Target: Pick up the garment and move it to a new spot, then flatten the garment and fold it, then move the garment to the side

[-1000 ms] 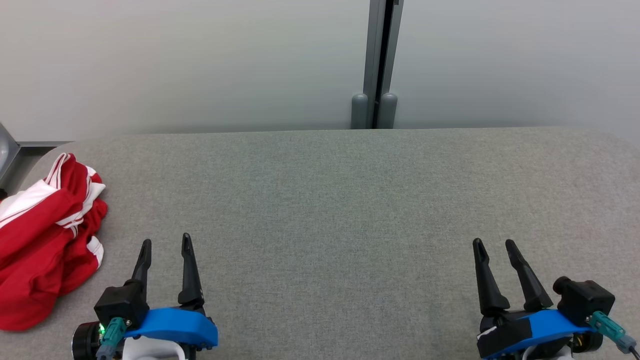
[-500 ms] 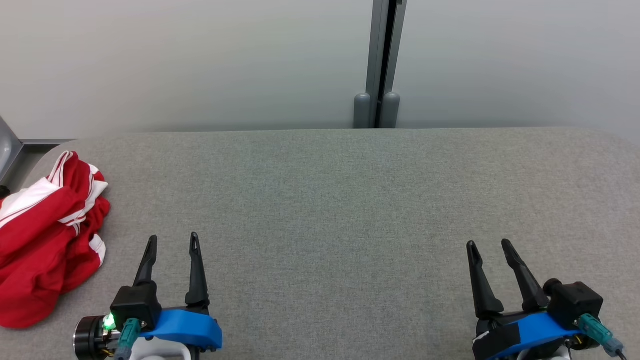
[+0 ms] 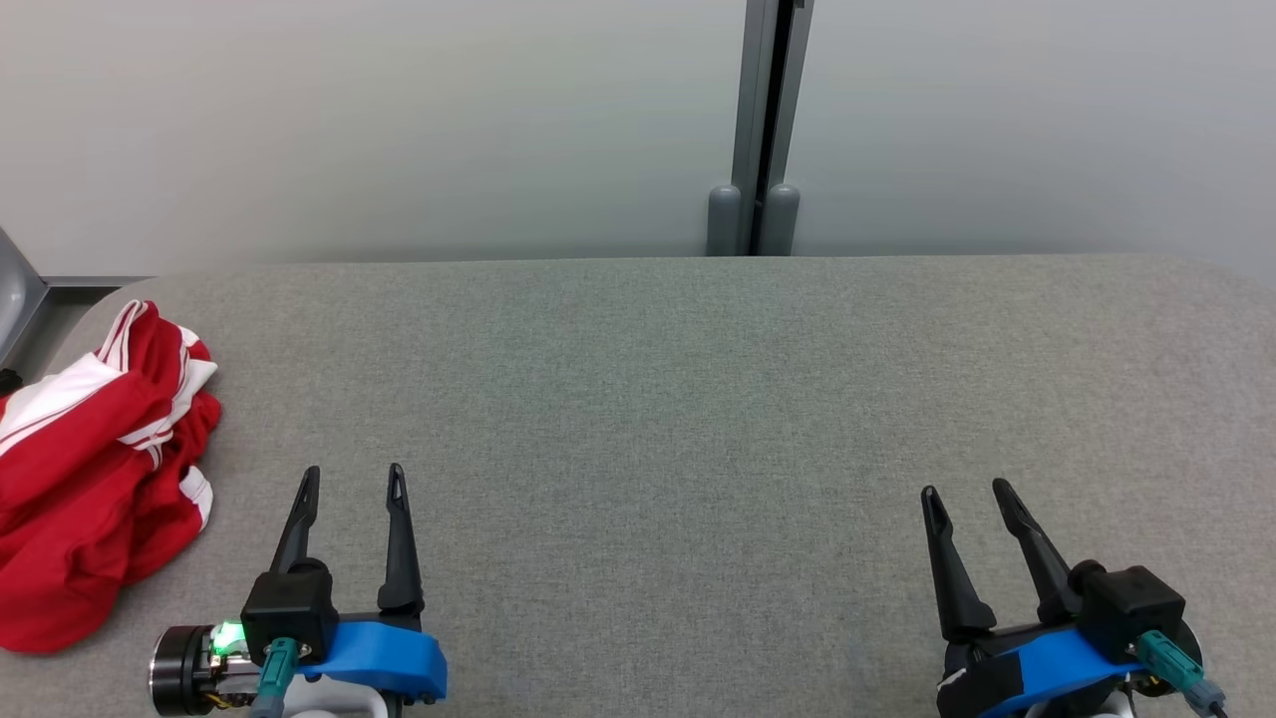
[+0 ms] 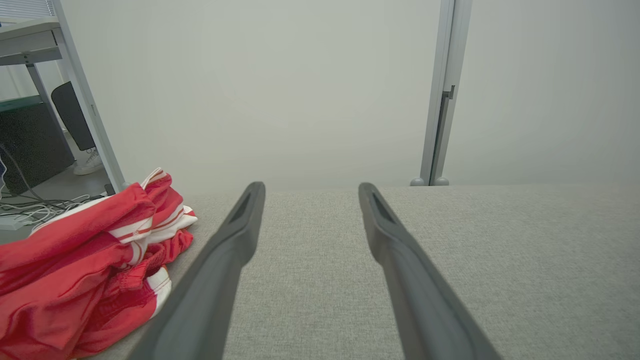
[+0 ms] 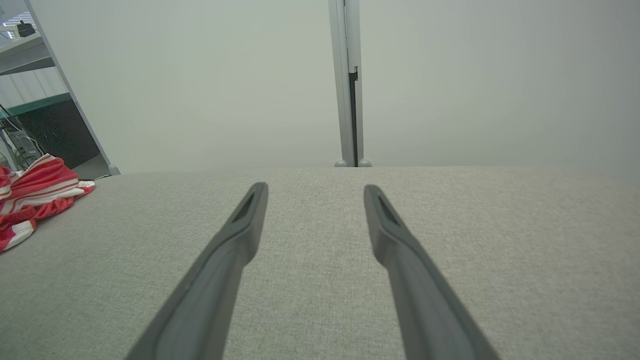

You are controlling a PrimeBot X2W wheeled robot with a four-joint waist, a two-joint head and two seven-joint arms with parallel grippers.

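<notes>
lying in a crumpled heap at the left end of the grey worktop (image 3: 648,399), the red garment (image 3: 90,479) with white stripes reached past the left edge of the head view. the left hand (image 3: 354,469) hovered near it on its right, not touching it, with its two dark fingers spread apart and nothing between them, pointing toward the pale wall (image 3: 399,120). the right hand (image 3: 963,486) hung over the opposite end of the worktop, well apart from the garment, likewise released and empty. a grey vertical post (image 3: 763,120) stood behind the worktop's far edge, between two wall panels. in the left wrist view the garment lay just beside the left finger, and a metal frame leg (image 4: 85,100) and some cables (image 4: 25,205) showed beyond it.
</notes>
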